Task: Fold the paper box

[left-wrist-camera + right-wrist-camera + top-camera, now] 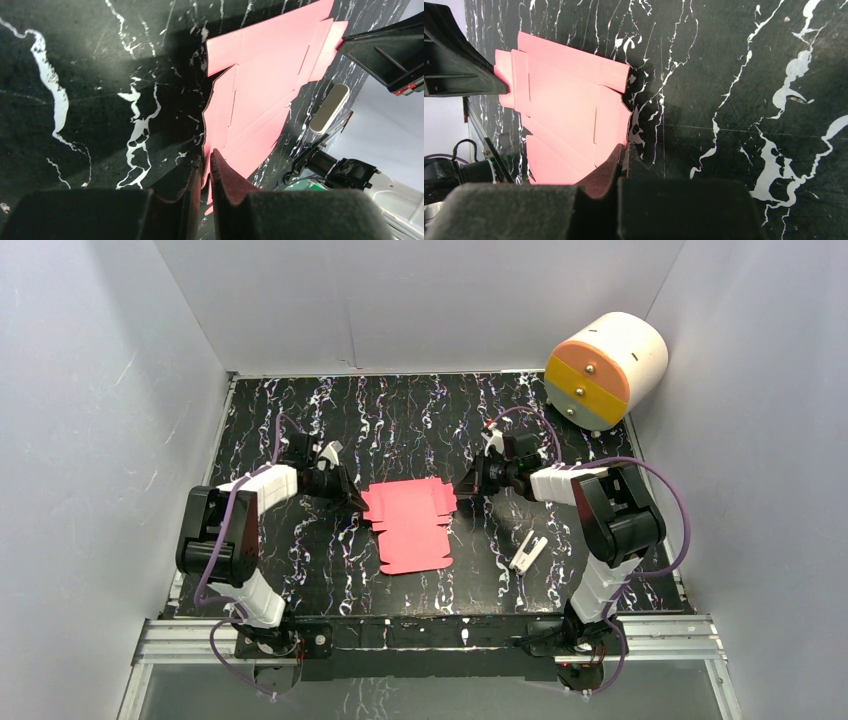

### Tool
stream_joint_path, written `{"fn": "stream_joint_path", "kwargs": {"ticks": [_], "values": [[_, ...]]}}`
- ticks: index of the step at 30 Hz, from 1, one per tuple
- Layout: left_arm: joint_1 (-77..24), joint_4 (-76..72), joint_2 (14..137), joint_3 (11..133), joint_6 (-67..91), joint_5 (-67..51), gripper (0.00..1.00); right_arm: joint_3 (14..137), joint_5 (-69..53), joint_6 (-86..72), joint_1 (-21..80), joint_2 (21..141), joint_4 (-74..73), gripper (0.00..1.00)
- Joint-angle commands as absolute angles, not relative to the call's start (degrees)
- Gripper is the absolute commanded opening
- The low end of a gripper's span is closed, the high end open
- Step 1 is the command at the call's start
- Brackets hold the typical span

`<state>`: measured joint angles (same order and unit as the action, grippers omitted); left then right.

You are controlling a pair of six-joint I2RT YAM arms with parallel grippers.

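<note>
near your right arm's base a white clip (527, 553) lies apart, ignore it. mid-table the paper box (410, 525) is a flat sheet; left gripper (206, 162) is part open around its left edge, right gripper (625, 150) pinches its right edge. raise both together, crease on the score lines, no tugging.

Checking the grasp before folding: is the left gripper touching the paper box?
Touching. The left wrist view shows the left gripper part open around an edge of the paper box.

The flat paper box (410, 525) lies on the table (300, 420), left gripper (353, 502) at its ten o'clock corner, right gripper (464, 490) at two o'clock.
</note>
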<state>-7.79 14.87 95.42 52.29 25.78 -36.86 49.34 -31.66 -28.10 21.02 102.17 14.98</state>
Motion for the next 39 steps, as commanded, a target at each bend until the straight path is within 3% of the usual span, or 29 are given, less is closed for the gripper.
{"fn": "stream_joint_path", "kwargs": {"ticks": [1, 7, 10, 15, 28, 39], "values": [[-7.73, 13.70, 92.34, 49.60, 28.84, -35.04, 0.13, 49.96, -32.32, -25.04, 20.98, 100.47, 12.91, 0.00], [-7.69, 15.48, 91.35, 50.36, 27.73, -33.69, 0.24, 51.29, -29.68, -23.25, 21.00, 99.74, 9.27, 0.10], [-7.38, 17.93, 88.92, 52.80, 26.75, -30.09, 0.37, 52.72, -27.29, -21.69, 21.22, 96.57, 6.85, 0.23], [-6.63, 15.47, 86.25, 54.40, 29.88, -28.32, 0.46, 54.95, -23.68, -19.86, 22.15, 92.72, 4.10, 0.40], [-6.61, 11.37, 96.67, 57.77, 34.92, -34.57, 0.52, 54.18, -25.65, -27.24, 30.58, 95.43, 17.95, 0.68], [-6.75, 10.29, 100.66, 57.06, 35.86, -37.23, 0.53, 54.55, -27.16, -28.53, 33.95, 104.75, 22.79, 0.71]]}}
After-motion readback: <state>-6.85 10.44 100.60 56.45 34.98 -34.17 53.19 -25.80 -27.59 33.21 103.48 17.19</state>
